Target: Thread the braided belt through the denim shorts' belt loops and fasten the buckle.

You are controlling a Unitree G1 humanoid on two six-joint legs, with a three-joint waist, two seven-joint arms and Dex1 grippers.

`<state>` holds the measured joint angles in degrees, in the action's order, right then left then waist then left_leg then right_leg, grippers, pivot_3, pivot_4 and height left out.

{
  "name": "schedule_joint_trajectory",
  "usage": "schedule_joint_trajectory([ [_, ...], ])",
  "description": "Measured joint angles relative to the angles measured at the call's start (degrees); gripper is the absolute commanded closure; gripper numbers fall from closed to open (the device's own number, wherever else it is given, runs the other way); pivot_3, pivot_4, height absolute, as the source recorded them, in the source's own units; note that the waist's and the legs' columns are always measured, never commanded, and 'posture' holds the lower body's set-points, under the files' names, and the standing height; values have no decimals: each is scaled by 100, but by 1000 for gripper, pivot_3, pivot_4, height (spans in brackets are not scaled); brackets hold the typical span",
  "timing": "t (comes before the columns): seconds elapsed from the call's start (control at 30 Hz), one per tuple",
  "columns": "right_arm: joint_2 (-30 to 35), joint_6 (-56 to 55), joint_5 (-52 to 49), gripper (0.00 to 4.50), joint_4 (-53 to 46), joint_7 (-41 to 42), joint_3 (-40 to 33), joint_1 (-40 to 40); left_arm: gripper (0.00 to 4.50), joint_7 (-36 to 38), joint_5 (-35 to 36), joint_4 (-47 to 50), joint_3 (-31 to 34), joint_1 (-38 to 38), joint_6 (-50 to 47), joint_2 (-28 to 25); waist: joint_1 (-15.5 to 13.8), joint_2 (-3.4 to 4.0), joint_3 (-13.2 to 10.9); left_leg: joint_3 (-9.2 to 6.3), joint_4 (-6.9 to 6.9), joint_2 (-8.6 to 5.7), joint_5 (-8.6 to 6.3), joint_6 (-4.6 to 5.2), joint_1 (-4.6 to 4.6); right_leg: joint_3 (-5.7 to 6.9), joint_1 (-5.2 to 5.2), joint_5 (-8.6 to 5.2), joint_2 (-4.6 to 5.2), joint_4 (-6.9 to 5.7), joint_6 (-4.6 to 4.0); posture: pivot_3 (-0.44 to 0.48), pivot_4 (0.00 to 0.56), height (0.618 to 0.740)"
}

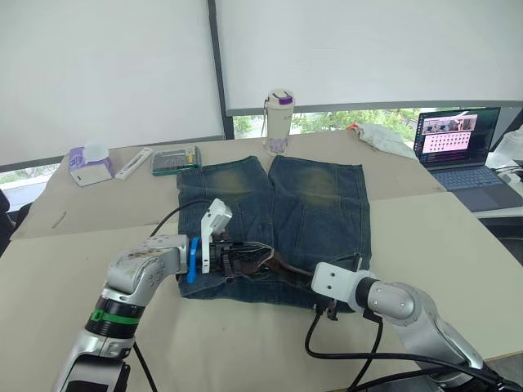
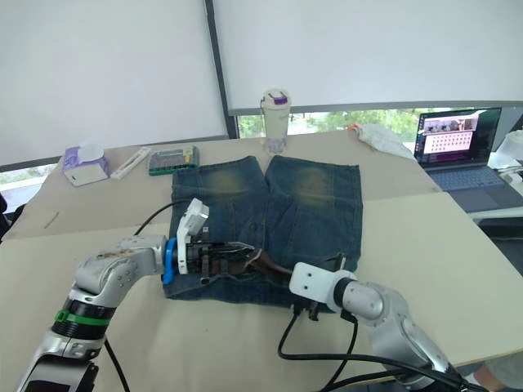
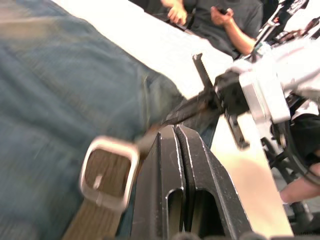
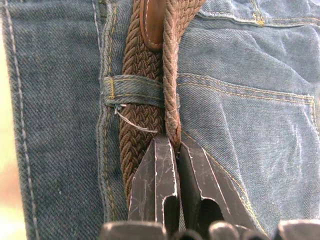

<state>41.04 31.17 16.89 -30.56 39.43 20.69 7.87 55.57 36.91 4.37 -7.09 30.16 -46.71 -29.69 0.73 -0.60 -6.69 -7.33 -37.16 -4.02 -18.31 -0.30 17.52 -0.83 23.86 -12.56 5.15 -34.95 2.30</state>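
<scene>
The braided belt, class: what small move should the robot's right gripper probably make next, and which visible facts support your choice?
Probably a short pull along the waistband, away from the buckle. The right gripper is shut on a free strand of the braided belt, which lies over a belt loop that another strand already passes under. The buckle sits unfastened beside the shut left gripper on the denim shorts.

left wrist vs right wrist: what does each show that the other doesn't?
Left wrist: the silver buckle lying on the shorts, the right gripper beyond it gripping the belt near the table edge, and seated people past the table.

Right wrist: braided belt running under a belt loop, a second strand crossing over that loop into the right jaws, a brown leather tip, and pocket stitching.

Both: blue denim shorts, the brown belt, and each arm's own black jaws closed together.
</scene>
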Motion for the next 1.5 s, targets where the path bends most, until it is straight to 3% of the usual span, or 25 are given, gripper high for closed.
schedule_joint_trajectory([
  [0.23, 27, 103, 57, 4500, -226, -9, -193, -295, 4427, -385, -822, -895, -417, 246, 310, 454, -132, -3, -1, -2, -4, -9, 5, 7, 5, 1, -3, 3, 11, 5, -1, 0, 150, 740],
  [0.4, 109, 208, 114, 4500, -493, 27, -259, -526, 4427, -372, -1576, -1153, -998, 35, 847, 382, -136, -2, 1, -1, -3, -4, 7, 4, 4, 1, -1, 3, 7, 4, -1, 0, 150, 740],
  [0.53, 135, 315, 205, 4500, -587, 52, -268, -626, 4427, -333, -2014, -1226, -1208, -85, 1429, 322, -148, 4, 10, -3, 4, -3, -2, 18, -12, 6, -68, -23, 12, 21, 39, 0, 150, 740],
  [0.67, 277, 352, 271, 4500, -676, 109, -307, -679, 4427, -320, -2102, -1355, -1046, -304, 1932, 497, -150, 11, 14, 0, -2, -8, -12, 35, -29, 8, -76, -36, 20, 28, 61, 0, 150, 740],
  [0.83, 471, 316, 233, 4500, -724, 185, -555, -817, 4427, -280, -1743, -1332, -514, -663, 2055, 660, -155, 17, 15, -10, -14, -6, -10, 32, -20, 17, -61, -13, 22, 28, 23, 0, 150, 740],
  [1.0, 463, 307, -111, 2729, -743, 262, -1103, -1154, 4500, -56, -2079, -1381, -592, -926, 2856, 277, -140, 16, 13, -7, -6, -4, -11, 32, -22, 14, -67, -14, 20, 32, 25, 0, 150, 740],
  [1.03, 174, 424, -419, 2423, -755, 269, -1504, -1265, 4500, -17, -2206, -1431, -623, -991, 3203, 189, -130, 9, 11, -5, 11, 3, -11, 31, -16, 7, -77, -15, 14, 38, 26, 0, 150, 740],
  [1.2, -220, 692, -1274, 2423, -785, 432, -2221, -1519, 4500, 4, -2383, -1624, -616, -1097, 3881, 154, -95, 25, 7, -1, 20, 4, -19, 47, -21, 5, -74, -20, 11, 37, 34, 0, 150, 740],
  [1.4, -335, 825, -1425, 2423, -574, 227, -1914, -1396, 4500, -53, -2678, -1866, -642, -1052, 4415, 122, -75, 28, 10, 0, 19, 4, -22, 51, -24, 5, -78, -22, 9, 31, 37, 0, 150, 740],
  [1.5, 155, 476, -1148, 2423, -557, 119, -1689, -1598, 4500, -126, -2790, -2057, -624, -999, 4594, 74, -90, 26, 36, -1, 20, 4, -29, 63, -32, 9, -85, -34, 9, 31, 58, 0, 150, 740],
])
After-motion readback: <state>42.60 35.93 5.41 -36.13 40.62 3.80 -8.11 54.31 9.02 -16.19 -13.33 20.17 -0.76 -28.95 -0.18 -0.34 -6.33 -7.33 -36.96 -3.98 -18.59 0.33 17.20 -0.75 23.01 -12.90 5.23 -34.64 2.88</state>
